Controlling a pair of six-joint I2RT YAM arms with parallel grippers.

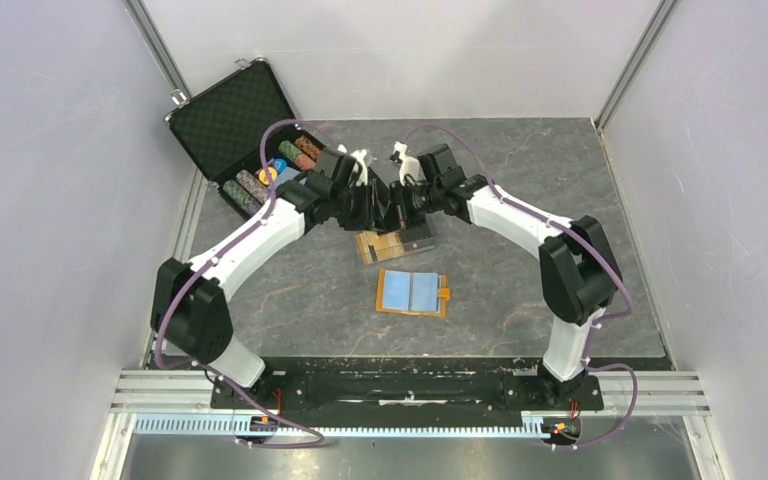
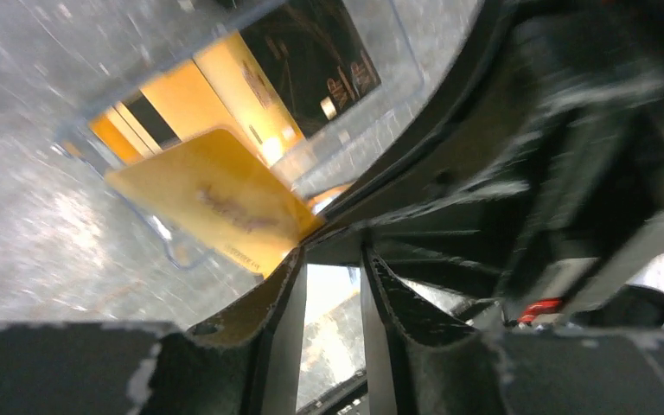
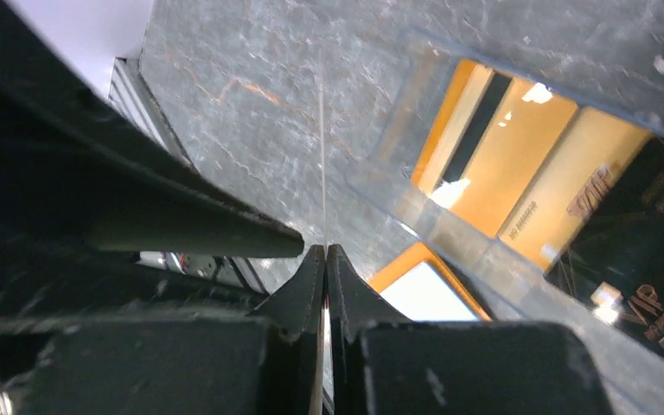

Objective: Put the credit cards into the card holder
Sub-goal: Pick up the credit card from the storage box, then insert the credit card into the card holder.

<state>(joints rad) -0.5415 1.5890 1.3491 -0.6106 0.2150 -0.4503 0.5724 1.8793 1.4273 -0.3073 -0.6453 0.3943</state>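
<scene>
Ribbed black fingers (image 2: 393, 290) of left gripper (image 2: 333, 259) parted. Right gripper (image 3: 325, 251) pinched together on thin glossy gold card (image 2: 216, 199), edge-on. Below, clear plastic tray (image 3: 437, 226) of gold and black cards. Orange card holder (image 1: 412, 293) open flat beside tray, pale blue lining up, on grey marbled table (image 1: 560, 180).

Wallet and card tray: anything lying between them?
No. In the top view only a narrow strip of bare table separates the open orange wallet from the clear card tray.
</scene>
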